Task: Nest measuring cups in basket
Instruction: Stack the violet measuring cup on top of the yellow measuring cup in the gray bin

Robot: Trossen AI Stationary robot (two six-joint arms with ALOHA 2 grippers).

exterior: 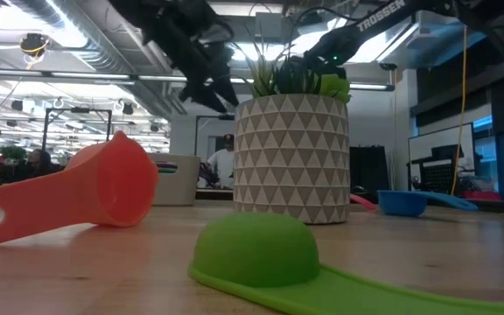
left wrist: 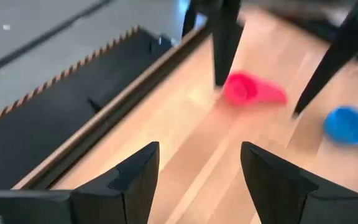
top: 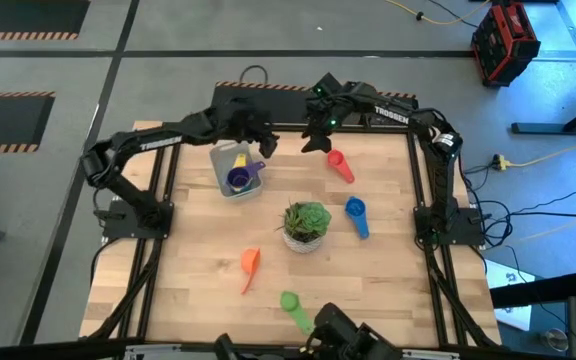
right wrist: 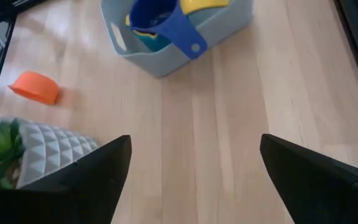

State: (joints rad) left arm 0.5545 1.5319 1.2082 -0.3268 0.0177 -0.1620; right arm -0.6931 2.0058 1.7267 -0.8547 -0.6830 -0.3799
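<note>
Overhead, both the left hand (top: 265, 143) and right hand (top: 313, 143) gape empty near the table's (top: 388, 280) far edge.

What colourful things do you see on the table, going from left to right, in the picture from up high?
Basket → orange cup → green cup → plant pot → red cup → blue cup.

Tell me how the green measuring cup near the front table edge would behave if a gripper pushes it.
The green measuring cup lies bowl-down with its handle flat, so it would probably slide, not roll. It looks like thin plastic, likely light and stiff. Pushing the handle may spin it.
</note>
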